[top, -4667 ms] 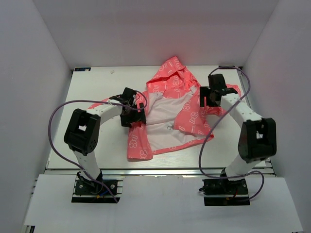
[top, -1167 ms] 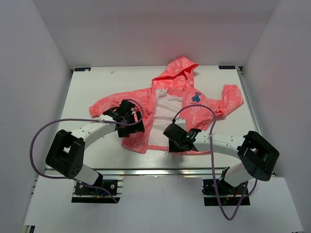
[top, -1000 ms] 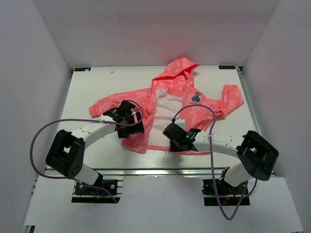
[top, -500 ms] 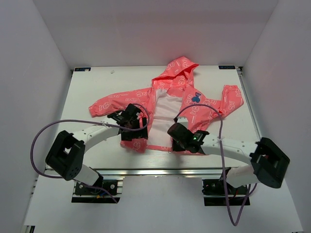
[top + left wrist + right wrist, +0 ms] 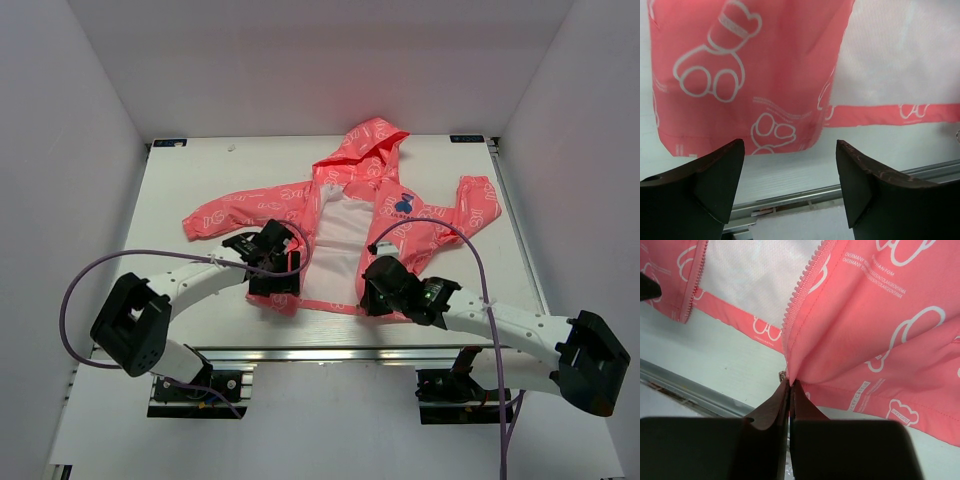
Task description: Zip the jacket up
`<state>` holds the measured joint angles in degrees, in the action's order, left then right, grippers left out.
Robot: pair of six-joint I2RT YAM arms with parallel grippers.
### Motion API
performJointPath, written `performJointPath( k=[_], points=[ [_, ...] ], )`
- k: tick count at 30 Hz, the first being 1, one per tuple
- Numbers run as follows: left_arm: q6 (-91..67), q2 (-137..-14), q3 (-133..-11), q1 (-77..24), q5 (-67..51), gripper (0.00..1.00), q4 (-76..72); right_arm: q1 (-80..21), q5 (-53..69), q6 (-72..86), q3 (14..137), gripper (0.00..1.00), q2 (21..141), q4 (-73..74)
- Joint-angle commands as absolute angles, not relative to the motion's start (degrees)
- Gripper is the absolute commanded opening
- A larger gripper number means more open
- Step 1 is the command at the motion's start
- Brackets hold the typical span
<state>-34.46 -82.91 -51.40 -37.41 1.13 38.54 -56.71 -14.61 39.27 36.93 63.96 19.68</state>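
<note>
The coral-pink jacket (image 5: 440, 215) lies open on the table, hood at the far side, white lining (image 5: 340, 240) showing between the front panels. My right gripper (image 5: 374, 290) is shut on the bottom corner of the jacket's right front panel (image 5: 855, 340), right at the zipper edge. The fabric is pinched at my right gripper (image 5: 790, 382), the zipper teeth (image 5: 807, 280) run up from there, and a small metal zipper piece (image 5: 782, 374) sits beside the tips. My left gripper (image 5: 277, 278) hovers open over the hem of the left panel (image 5: 740, 50), with nothing between the jaws of the left gripper (image 5: 788, 150).
The white table (image 5: 200, 170) ends in a metal rail (image 5: 300, 345) just near of the jacket's hem. White walls enclose the left, right and far sides. Purple cables (image 5: 90, 280) loop from both arms.
The right gripper closed on the right panel's bottom corner and shifted left and nearer, its arm stretching low along the near edge. The left gripper crept toward the hem and narrowed slightly.
</note>
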Motion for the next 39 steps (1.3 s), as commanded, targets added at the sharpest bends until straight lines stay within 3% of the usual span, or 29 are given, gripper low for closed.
performJointPath(
  k=[1, 6, 20, 27, 31, 36, 39],
  points=[
    [-34.45, -82.96, -50.54, -39.02, 3.34, 0.83, 41.56, -56.34, -14.24, 38.14, 36.91, 0.0, 64.16, 19.69],
    [-35.77, -85.25, -48.34, -40.07, 4.49, 0.75, 41.92, -55.99, -14.06, 37.88, 36.04, 0.0, 64.42, 18.98],
    [-39.99, -93.33, -47.55, -44.74, 7.91, 0.72, 39.12, -55.28, -13.8, 39.02, 33.66, 0.0, 64.34, 17.84],
    [-39.9, -96.58, -48.07, -45.79, 6.86, 0.59, 36.21, -55.28, -13.45, 39.55, 32.87, 0.0, 64.25, 18.1],
    [-39.46, -98.17, -48.16, -45.97, 6.51, 0.41, 35.07, -55.28, -13.71, 39.99, 32.43, 0.0, 63.72, 18.28],
    [-39.11, -98.88, -48.08, -45.97, 5.98, 0.0, 33.58, -55.2, -13.27, 39.64, 31.91, 0.0, 63.19, 17.84],
    [-38.94, -97.04, -47.81, -45.97, 5.89, 0.0, 32.61, -55.28, -12.66, 38.76, 31.38, 0.0, 62.67, 16.62]
  ],
)
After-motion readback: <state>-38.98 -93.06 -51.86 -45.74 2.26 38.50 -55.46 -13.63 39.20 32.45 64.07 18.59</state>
